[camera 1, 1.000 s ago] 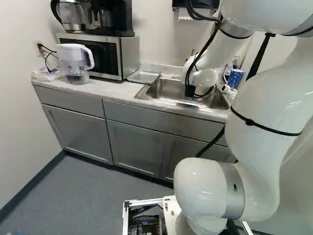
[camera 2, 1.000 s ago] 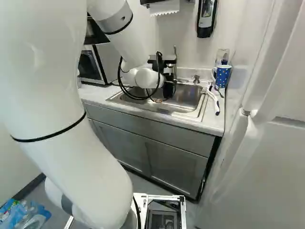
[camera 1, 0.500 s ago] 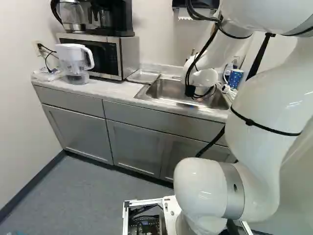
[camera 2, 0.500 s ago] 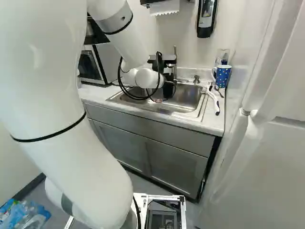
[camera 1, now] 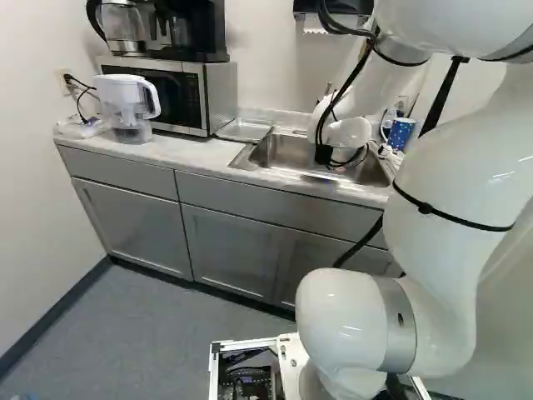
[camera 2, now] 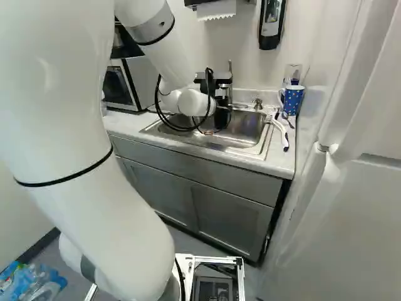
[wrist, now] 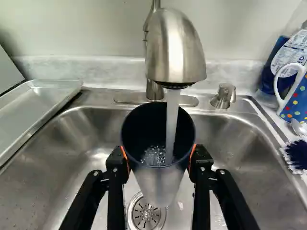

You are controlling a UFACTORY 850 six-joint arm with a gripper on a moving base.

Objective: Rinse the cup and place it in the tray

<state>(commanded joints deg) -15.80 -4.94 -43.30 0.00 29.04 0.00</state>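
Right, I have a grey-cabineted kitchen corner ahead, with a pale surface (camera 1: 196, 155) along the wall and a steel sink (camera 1: 283, 152) set into it. At the far left of the left base view stand a filter pitcher (camera 1: 127, 96) and a microwave (camera 1: 208, 92) with a coffee maker (camera 1: 196, 29) on top; the metal tray (camera 1: 244, 131) lies between microwave and sink. Right of the sink are a spotted mug (wrist: 297, 103), a bottle (wrist: 276, 62) and a dish brush (wrist: 297, 155). A wall dispenser (camera 2: 270, 31) hangs above that side, and plastic bottles (camera 2: 37, 282) show at the near left of the right base view. My arm (camera 1: 450, 192) rises tall from its joint, reaches forward and angles down, putting the gripper (camera 2: 221, 116) over the basin. I've got the cup (wrist: 156, 179) pinched from both sides by the fingers (wrist: 116, 167), orange pads against its wall, its dark mouth under the faucet (wrist: 177, 43). Water runs into it and bubbles inside; the drain (wrist: 146, 214) shows below. The bottle carries a white label (wrist: 293, 52) with small print.
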